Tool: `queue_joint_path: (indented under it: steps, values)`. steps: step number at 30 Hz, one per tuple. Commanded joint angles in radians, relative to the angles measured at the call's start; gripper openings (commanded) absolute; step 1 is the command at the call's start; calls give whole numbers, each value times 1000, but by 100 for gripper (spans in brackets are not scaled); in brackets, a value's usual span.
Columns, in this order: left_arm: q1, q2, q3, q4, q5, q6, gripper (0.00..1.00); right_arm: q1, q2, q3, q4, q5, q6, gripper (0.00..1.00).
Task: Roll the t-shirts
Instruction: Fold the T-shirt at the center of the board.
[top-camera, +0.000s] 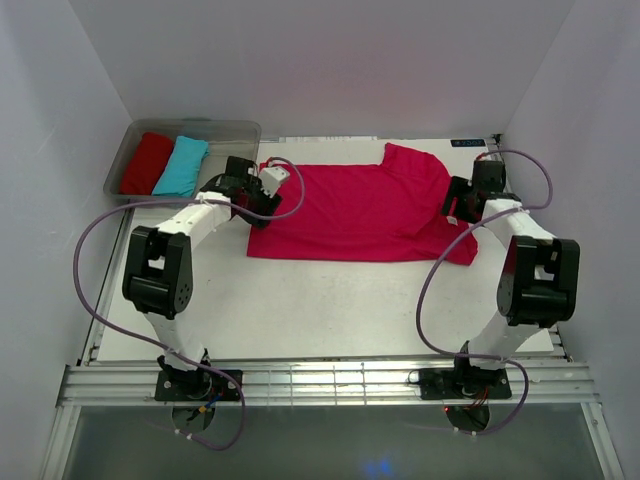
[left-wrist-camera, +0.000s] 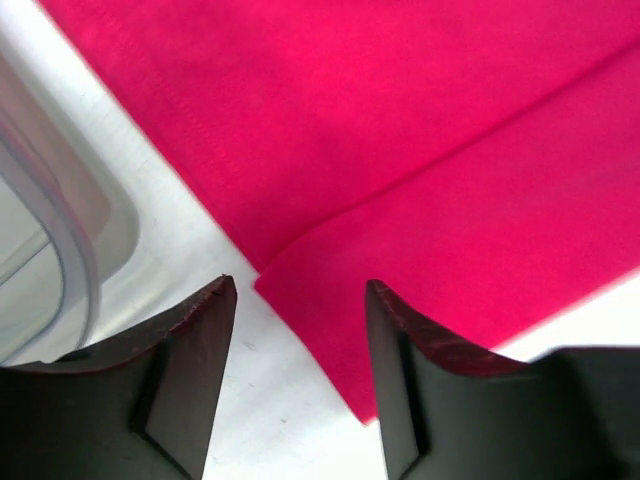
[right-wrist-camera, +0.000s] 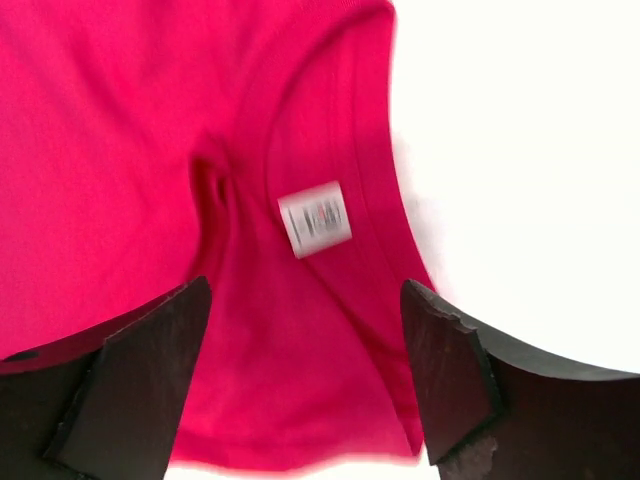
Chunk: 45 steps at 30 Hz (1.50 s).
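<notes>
White walls all round and a white bench (top-camera: 330, 310). The biggest thing on it is the pink t-shirt (top-camera: 360, 210), spread pretty flat across the far middle. Its long axis runs left to right, so each arm has one end of it. The neck points at the right arm and the bottom hem at the left arm, with a sleeve sticking out on the far side and another on the near side at the right end.

Next down is the clear bin (top-camera: 240, 128) in the far left corner, just beside the hem end. It holds a red shirt (top-camera: 148, 163) and a turquoise shirt (top-camera: 182, 166) side by side, both bundled up.

The left gripper (left-wrist-camera: 300, 290) hangs over the hem corner, where a folded-over layer of cloth shows. Its jaws are spread with nothing between them. The right gripper (right-wrist-camera: 305, 290) is over the neck opening, jaws wide apart and also holding nothing.

Smallest bit is the white label (right-wrist-camera: 315, 219) inside the collar, right ahead of the right gripper.

My guess is the roll has to travel along that left-right axis, and neither arm looks nearer than the other.
</notes>
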Motion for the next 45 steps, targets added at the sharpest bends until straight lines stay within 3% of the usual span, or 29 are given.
queue_joint_path:
  steps: [1,5,9,12,16,19,20,22,23,24,25,36,40,45]
  values:
    - [-46,-90,25,-93,85,66,61,-20,-158,-109,-32,45,34,81]
    - [-94,-94,-88,-138,27,203,61,-42,-248,-247,-9,-33,27,60]
    - [-115,-76,-178,-73,-59,303,70,-97,-228,-295,14,-161,14,63]
    - [-115,-50,-215,18,-136,324,70,-135,-185,-292,25,-218,22,60]
    - [-115,-25,-229,52,-130,315,68,-140,-171,-326,77,-270,14,54]
    - [-115,-9,-238,61,-125,306,54,-143,-151,-329,78,-259,20,45]
    - [-117,-7,-244,60,-124,304,49,-145,-150,-327,78,-246,26,33]
    - [-115,-5,-251,60,-121,304,31,-152,-151,-326,81,-241,28,20]
    - [-117,-8,-260,60,-120,306,25,-152,-154,-324,81,-230,26,9]
    - [-117,-10,-263,60,-119,307,17,-152,-154,-315,81,-226,25,8]
    - [-117,-13,-264,60,-119,307,0,-154,-154,-307,81,-224,20,8]
    - [-117,-44,-292,63,-153,336,0,-157,-36,-143,-3,-89,17,8]
    - [-118,-53,-274,52,-136,332,0,-157,-21,-89,-38,-138,-1,61]
    - [-122,-55,-260,31,-111,318,0,-158,-160,-177,-52,-80,23,67]
